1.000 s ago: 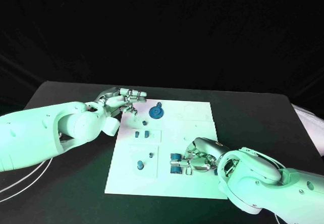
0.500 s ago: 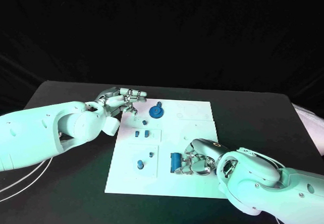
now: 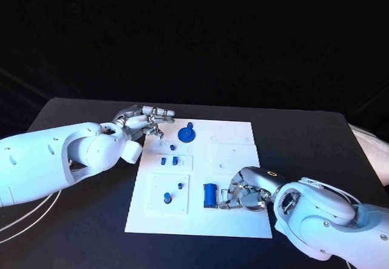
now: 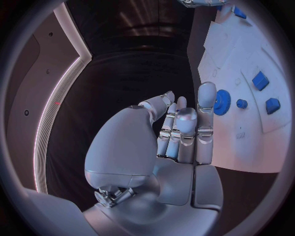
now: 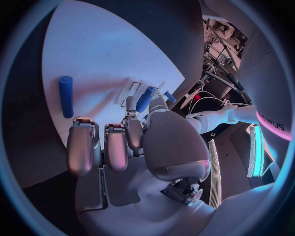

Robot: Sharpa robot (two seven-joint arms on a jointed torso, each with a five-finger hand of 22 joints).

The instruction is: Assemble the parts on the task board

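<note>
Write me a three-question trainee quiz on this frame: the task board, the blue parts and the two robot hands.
1. True or false: the left robot hand holds the blue gear.
2. Which robot hand is nearest the blue cylinder lying on the task board? A) left B) right C) both equally
3. Fill in: the blue gear sits near the board's ____ edge, seen from the robot (near/far).

Key
1. False: in the left wrist view its fingers are straight and apart, with nothing in them, beside the gear.
2. B: the right robot hand is just beside the cylinder, fingers curled; no grip on it is visible.
3. far
</note>
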